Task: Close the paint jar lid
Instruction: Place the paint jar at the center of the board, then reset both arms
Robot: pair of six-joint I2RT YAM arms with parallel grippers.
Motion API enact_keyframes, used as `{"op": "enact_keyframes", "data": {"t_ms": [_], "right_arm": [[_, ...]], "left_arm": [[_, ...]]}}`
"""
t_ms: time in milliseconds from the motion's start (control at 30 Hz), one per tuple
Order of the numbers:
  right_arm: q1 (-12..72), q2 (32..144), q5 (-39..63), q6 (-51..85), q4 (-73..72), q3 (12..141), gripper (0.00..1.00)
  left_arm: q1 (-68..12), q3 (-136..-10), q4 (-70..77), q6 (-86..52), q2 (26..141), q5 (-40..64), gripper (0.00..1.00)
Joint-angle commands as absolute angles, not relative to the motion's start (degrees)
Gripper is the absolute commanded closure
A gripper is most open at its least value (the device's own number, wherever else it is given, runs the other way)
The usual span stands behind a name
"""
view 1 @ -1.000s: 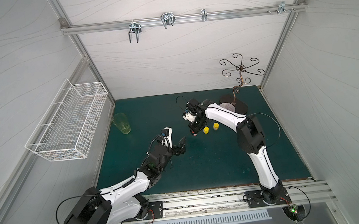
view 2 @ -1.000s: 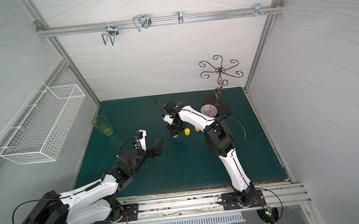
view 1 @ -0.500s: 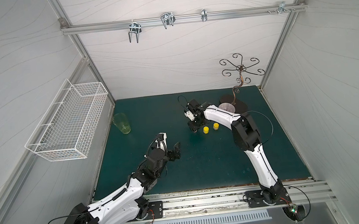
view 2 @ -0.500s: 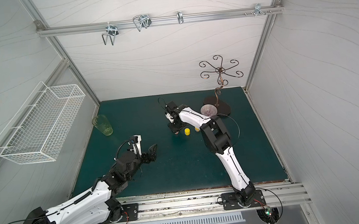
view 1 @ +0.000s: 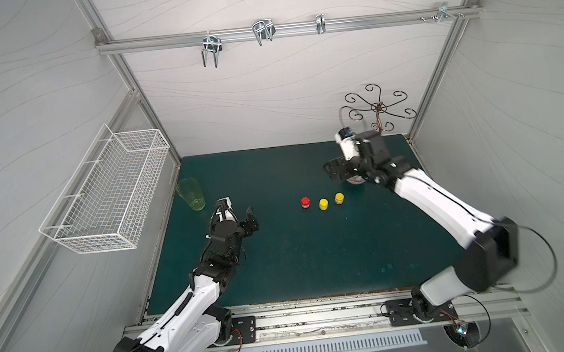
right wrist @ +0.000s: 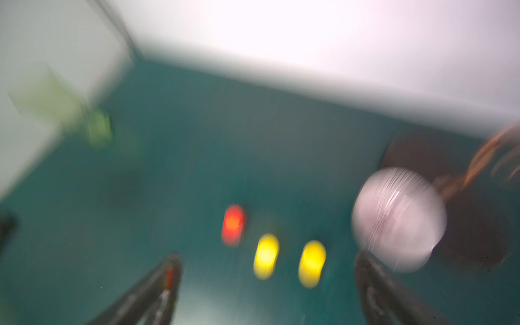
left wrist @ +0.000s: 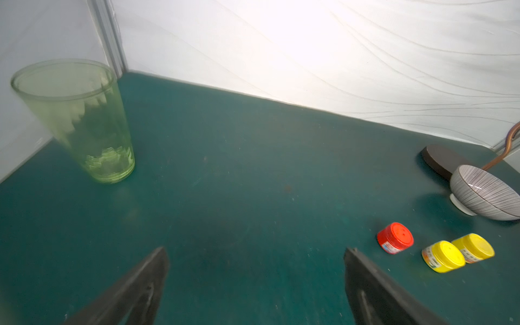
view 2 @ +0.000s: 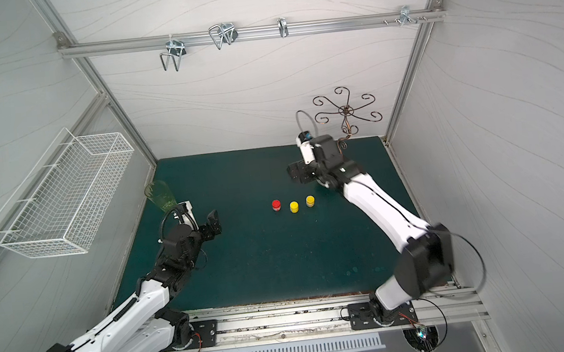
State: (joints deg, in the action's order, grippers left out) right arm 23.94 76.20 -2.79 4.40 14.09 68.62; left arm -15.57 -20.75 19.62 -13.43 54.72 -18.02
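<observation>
Three small paint jars stand in a row mid-table: a red jar (view 1: 305,202) (view 2: 276,205) (left wrist: 395,238) with its red lid sitting on top, and two yellow jars (view 1: 323,204) (view 1: 339,198) beside it. My right gripper (view 1: 338,171) (view 2: 300,174) (right wrist: 268,256) hangs open and empty above the table, behind and to the right of the jars; its wrist view is motion-blurred. My left gripper (view 1: 237,217) (view 2: 200,223) (left wrist: 256,251) is open and empty, well left of the red jar, low over the mat.
A striped grey bowl (left wrist: 484,194) (right wrist: 399,216) sits just behind the yellow jars, partly under the right gripper. A metal mug tree (view 1: 378,107) stands at the back right. A green glass (view 1: 190,194) (left wrist: 81,121) stands at the left edge. A wire basket (view 1: 109,193) hangs on the left wall.
The right gripper opened, let go of the red jar and rose away to the back right. The left gripper drew back to the left, away from the jars.
</observation>
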Motion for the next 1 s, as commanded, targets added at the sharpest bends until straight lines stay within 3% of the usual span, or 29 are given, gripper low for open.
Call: {"op": "enact_keyframes", "data": {"t_ms": [0,133,300,433,533,600,667,733,767,967], "right_arm": [[13.06,67.65,-13.64,5.63,4.92,49.58,0.01],[6.75,68.64,-18.34,6.86,-8.39,36.40,0.01],[6.37,73.71,-16.08,3.63,-30.38,23.91,0.01],[6.30,77.54,-14.31,2.29,-43.11,20.35,0.01],[6.41,85.53,-12.36,2.02,-52.58,19.39,0.01],[6.49,92.20,-12.30,0.60,-64.10,17.78,0.01],[5.21,87.95,-13.92,4.44,-49.96,21.17,0.01],[5.93,90.88,-14.10,2.65,-52.77,22.35,0.01],[6.24,89.59,-14.89,3.27,-47.24,23.95,0.01],[6.54,90.00,-15.47,2.52,-48.99,23.67,0.01]], "left_arm": [[-8.33,-20.02,30.67,-6.02,60.66,-17.46,0.00],[-7.28,-13.33,49.64,0.88,69.79,-19.75,0.00],[-5.17,-15.35,53.00,1.21,76.93,-18.65,0.00],[-2.24,-14.07,64.22,-0.82,85.51,-14.21,0.00],[-1.92,-16.78,65.23,-0.36,90.46,-14.37,0.00],[-1.14,-20.01,54.72,-1.84,88.10,-13.00,0.02],[0.78,-21.36,54.17,-2.96,89.42,-10.90,0.02],[2.32,-23.59,48.06,-4.61,88.55,-8.72,0.01],[2.43,-23.29,48.35,-4.66,88.42,-8.46,0.01],[2.63,-22.79,50.16,-4.57,88.89,-8.23,0.01]]}}
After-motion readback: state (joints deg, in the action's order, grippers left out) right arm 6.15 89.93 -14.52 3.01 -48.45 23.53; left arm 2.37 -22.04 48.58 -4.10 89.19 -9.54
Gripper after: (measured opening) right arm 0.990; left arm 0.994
